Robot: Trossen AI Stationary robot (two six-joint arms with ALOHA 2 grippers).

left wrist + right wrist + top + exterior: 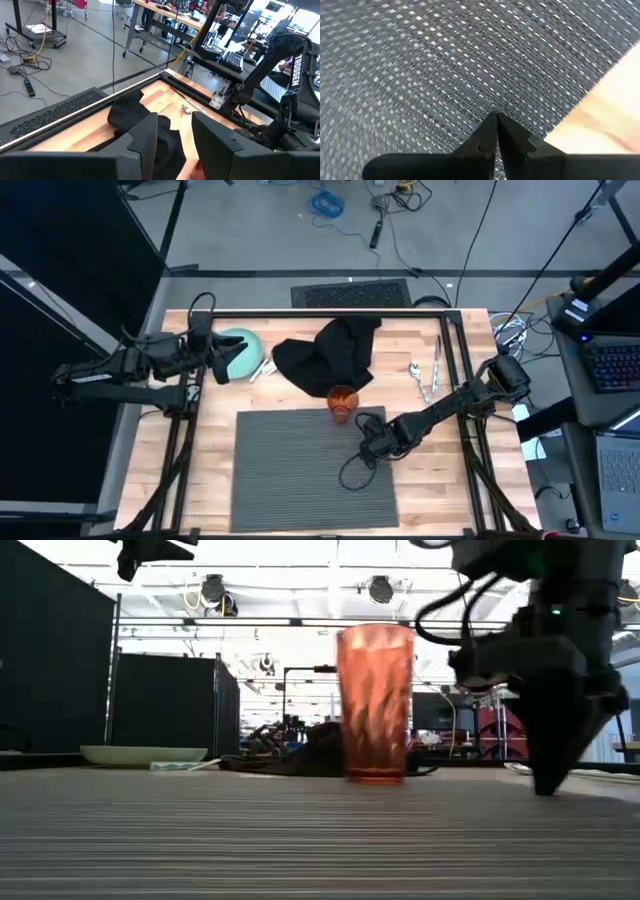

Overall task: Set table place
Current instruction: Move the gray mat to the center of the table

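Observation:
The dark grey ribbed placemat [315,470] lies flat on the wooden table, near the front edge. An orange tumbler [342,402] stands upright on its far edge. My right gripper [368,442] is shut, its tips down on the mat just right of the tumbler [375,700]. The pale green plate [243,350] rests on the table at the far left. My left gripper [215,362] hovers open above the plate's left side, with nothing between its fingers [145,140]. A crumpled black napkin [330,352] lies behind the tumbler. My right gripper comes from above, pointing down, and its shut fingertips [496,120] stand on the placemat's woven top [470,75] near its far right corner. The mat lies flat under them. Whether they only rest there or nip the weave, I cannot tell.
A spoon [415,374] and a knife [437,360] lie on the wood at the far right. Black frame rails [460,360] run along the table's sides and back. A loose black cable [352,472] from my right arm loops over the mat.

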